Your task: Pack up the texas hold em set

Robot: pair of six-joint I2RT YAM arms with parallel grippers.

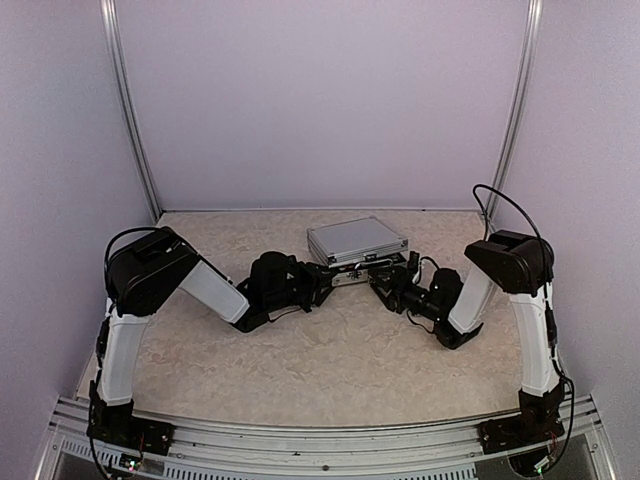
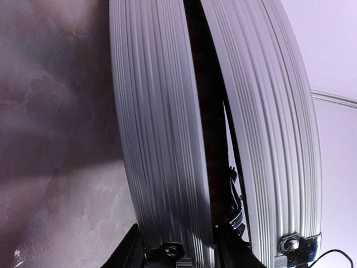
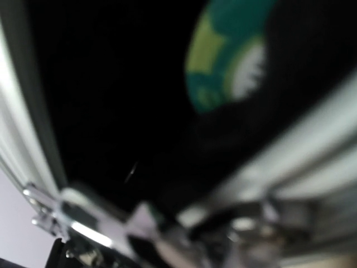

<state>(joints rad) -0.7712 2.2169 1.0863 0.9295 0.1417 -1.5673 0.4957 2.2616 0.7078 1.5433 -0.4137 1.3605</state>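
Observation:
The texas hold em set is a small silver briefcase (image 1: pixel 357 240) lying at the middle back of the table, its lid down but slightly ajar. In the left wrist view its two ribbed halves (image 2: pixel 162 111) show edge-on with a dark gap between them. My left gripper (image 1: pixel 322 277) (image 2: pixel 178 250) is at the case's front left corner. One finger (image 2: pixel 127 254) is on the outside of the lower half and the other is in the gap, so it is shut on that half. My right gripper (image 1: pixel 384 272) is at the front edge. Its blurred view shows black lining and a green and white chip (image 3: pixel 226 56); its fingers cannot be made out.
The beige marbled tabletop (image 1: pixel 330 350) stretches between the arms and the near rail. Pale walls with metal corner posts (image 1: pixel 130 110) close in the back and sides. A black cable (image 1: pixel 505 205) loops above the right arm.

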